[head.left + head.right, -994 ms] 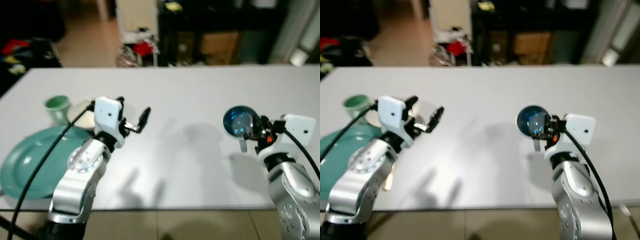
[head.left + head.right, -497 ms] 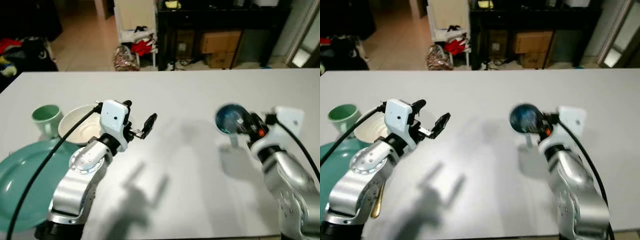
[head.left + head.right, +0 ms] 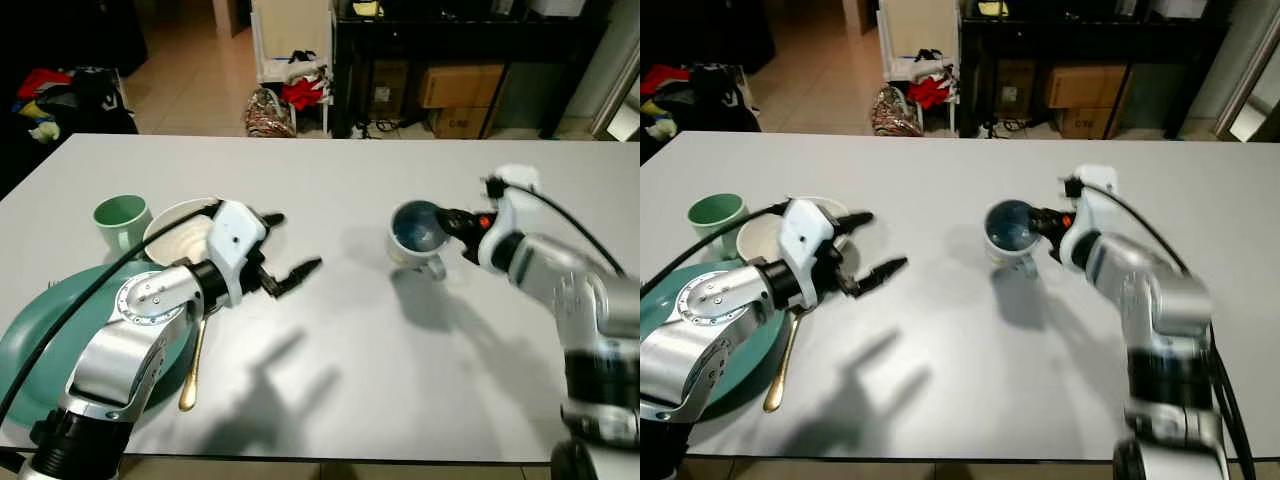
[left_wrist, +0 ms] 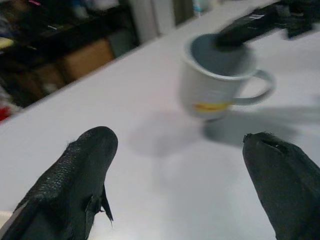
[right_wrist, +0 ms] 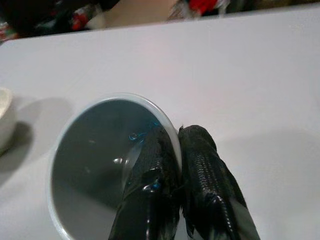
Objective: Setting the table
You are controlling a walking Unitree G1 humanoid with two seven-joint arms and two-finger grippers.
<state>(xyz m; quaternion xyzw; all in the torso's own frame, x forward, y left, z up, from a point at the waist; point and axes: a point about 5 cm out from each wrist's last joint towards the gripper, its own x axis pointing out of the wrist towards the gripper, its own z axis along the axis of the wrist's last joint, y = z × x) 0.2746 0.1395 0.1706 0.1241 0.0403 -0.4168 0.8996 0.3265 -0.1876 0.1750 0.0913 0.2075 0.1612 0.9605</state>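
White mug (image 3: 415,236) with blue-grey inside, tipped toward the camera, above the white table (image 3: 400,340) a little right of centre, shadow cast below it; whether the base touches the tabletop cannot be told. Handle at the mug's 5 o'clock. Pinched at the rim by the right gripper (image 5: 172,145), one finger inside the wall, the other outside, closed tight on the rim at the mug's 3 o'clock side. Yellow mark on the mug's outer wall (image 4: 210,106) seen from the left wrist.

Left gripper (image 3: 285,250) at 9 o'clock from the mug, well apart from it, hanging above the table with fingers (image 4: 85,170) spread wide, holding nothing, pointed toward the mug.

Further out at 9 o'clock: cream bowl (image 3: 180,235) just behind the left wrist, small green cup (image 3: 120,218) just beside the bowl at its 9 o'clock, large teal plate (image 3: 40,340) at the near left corner, partly under the left arm. Gold spoon (image 3: 192,365) lying along the plate's right edge, handle toward the near table edge.

Beyond the far edge at 12 o'clock: dark shelving with cardboard boxes (image 3: 460,85), red clothing (image 3: 300,92) on a white chair.
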